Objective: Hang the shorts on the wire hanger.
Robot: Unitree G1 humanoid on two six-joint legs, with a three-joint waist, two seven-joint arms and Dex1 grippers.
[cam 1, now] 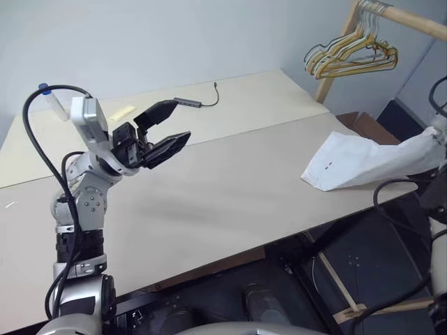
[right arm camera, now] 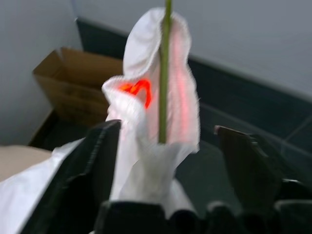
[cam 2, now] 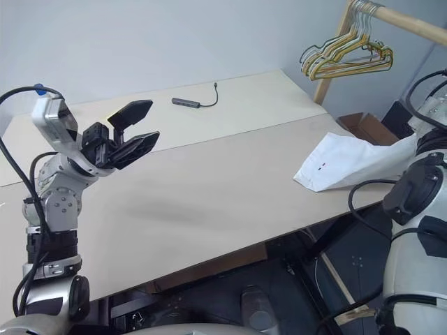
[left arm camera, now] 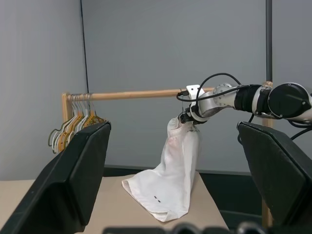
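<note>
Pale tabletop (cam 1: pixel 209 195) runs across the head camera's views under a grey wall, with a wooden rack (cam 1: pixel 412 21) at the far right corner carrying a bunch of yellow hangers (cam 1: pixel 353 56), and a thin black cable (cam 2: pixel 195 102) lying on the far panel. In those views the left gripper (cam 1: pixel 164 132) hovers above the table, fingers spread and empty, well apart from the shorts (cam 1: pixel 363 164), whose lower end lies on the table's right edge while the rest rises off toward the right arm. From the left wrist view, the shorts hang in a long white drape from up by the rack's rail down to the tabletop, and the right gripper (left arm camera: pixel 187 117) sits right at their top end. From the right wrist view, the right gripper's fingers (right arm camera: pixel 97 161) stand wide on either side of the gathered waistband, released, and a thin olive wire, likely the wire hanger (right arm camera: pixel 165 73), runs upright through the folded cloth. As I judge it, the risk is slippage: the cloth seems draped over a single thin wire, with much of its weight trailing toward the table, so that pull, or a finger brushing the waistband on the way out, could drag the shorts off.
</note>
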